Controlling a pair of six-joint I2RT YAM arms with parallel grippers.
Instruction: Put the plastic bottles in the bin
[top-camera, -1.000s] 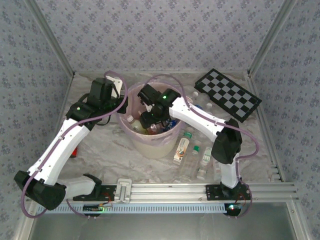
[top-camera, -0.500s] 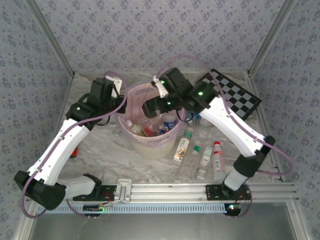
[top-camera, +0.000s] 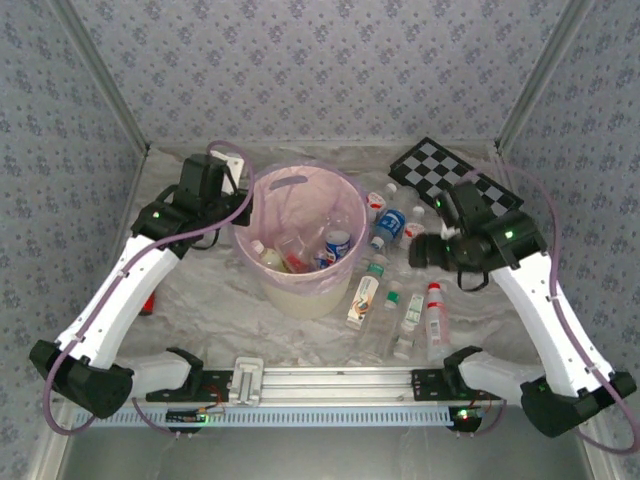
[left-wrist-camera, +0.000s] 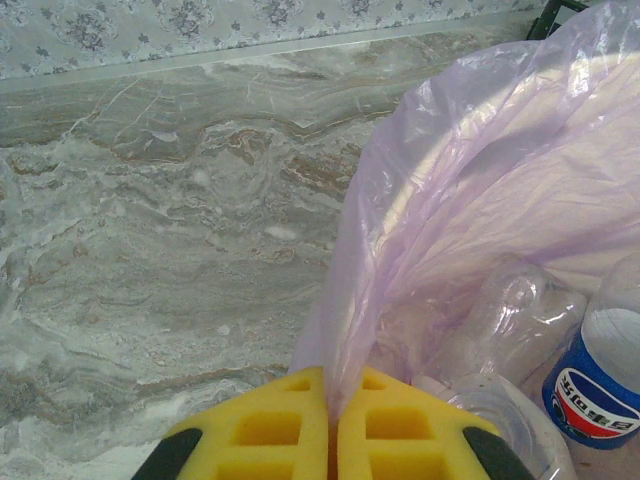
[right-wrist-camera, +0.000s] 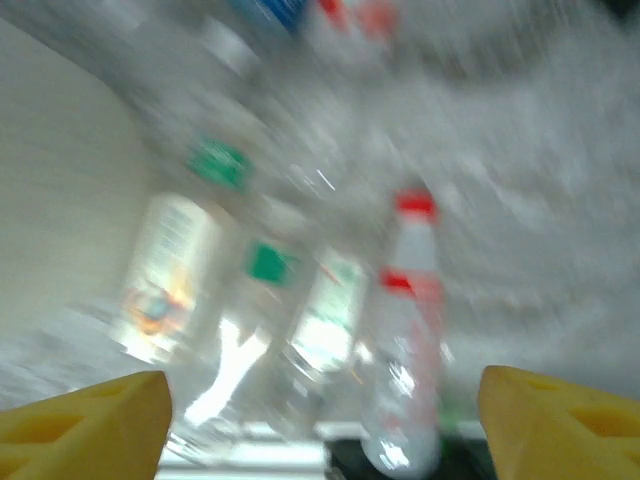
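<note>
The bin (top-camera: 300, 290), a cream bucket lined with a pink bag (left-wrist-camera: 480, 200), stands mid-table with several plastic bottles inside (top-camera: 335, 245), one with a blue label (left-wrist-camera: 600, 385). My left gripper (top-camera: 235, 205) sits at the bin's left rim, its yellow fingers (left-wrist-camera: 290, 430) shut on the bag's edge. More plastic bottles lie right of the bin: blue-labelled (top-camera: 390, 225), orange-white (top-camera: 362, 298), green-capped (top-camera: 393, 297) and red-capped (top-camera: 433, 310). My right gripper (top-camera: 425, 250) hovers open over them. Its blurred wrist view shows the red-capped bottle (right-wrist-camera: 405, 340) between the spread fingers (right-wrist-camera: 90, 420).
A black-and-white chequered board (top-camera: 455, 187) lies at the back right. A small red triangle (top-camera: 150, 303) sits by the left arm. An aluminium rail (top-camera: 330, 380) runs along the front edge, and patterned walls close in the table on three sides.
My right gripper has come up out of the bin and swung right and forward, over the loose bottles on the table. The left gripper has stayed on the bag.
</note>
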